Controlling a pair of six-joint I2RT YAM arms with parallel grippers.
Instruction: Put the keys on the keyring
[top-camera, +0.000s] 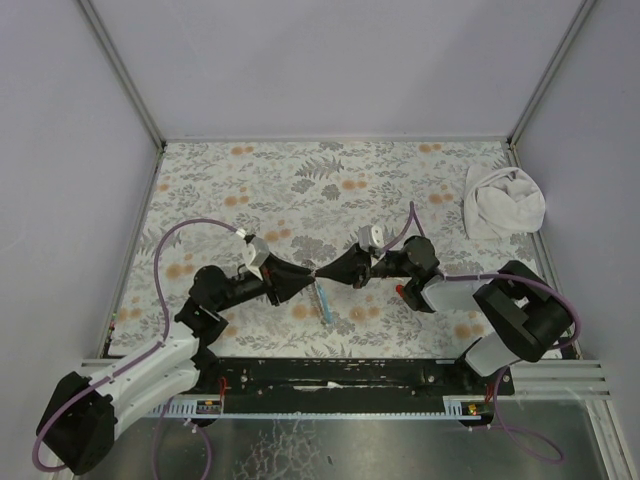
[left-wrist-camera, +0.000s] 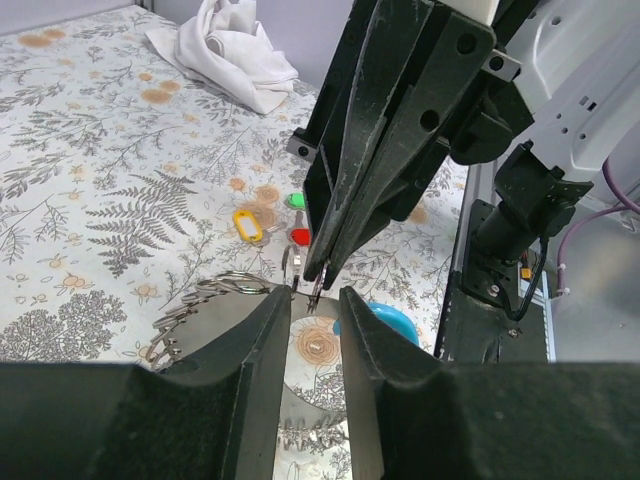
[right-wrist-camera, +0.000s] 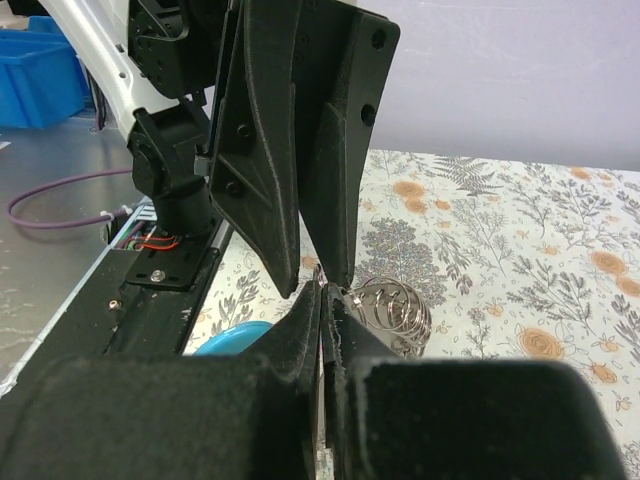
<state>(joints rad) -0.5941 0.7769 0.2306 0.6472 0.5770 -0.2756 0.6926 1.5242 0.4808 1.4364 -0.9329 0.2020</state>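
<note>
Keyring (top-camera: 322, 300), a thin hoop of grey wire and light blue, hangs in the air just below where the two grippers meet. It looks light, springy and slippery; the blue section seems the surest hold. A yellow key (left-wrist-camera: 247, 224), red key (left-wrist-camera: 300, 237) and green key (left-wrist-camera: 296, 200) lie close together nearby, tiny, probably best pinched by their plastic heads. The left gripper (left-wrist-camera: 315, 305) stands slightly parted. The right gripper (right-wrist-camera: 322, 300) is pressed closed on the keyring.

The keyring (top-camera: 322, 302) hangs in the air just below the spot where the left gripper (left-wrist-camera: 315, 305) and right gripper (left-wrist-camera: 315, 280) meet tip to tip. It is a thin hoop, part grey metal and part light blue. Just beyond the left gripper's tips, under the right gripper, the yellow key (left-wrist-camera: 247, 224), green key (left-wrist-camera: 296, 200) and red key (left-wrist-camera: 300, 236) lie flat, close together and off the hoop.
</note>
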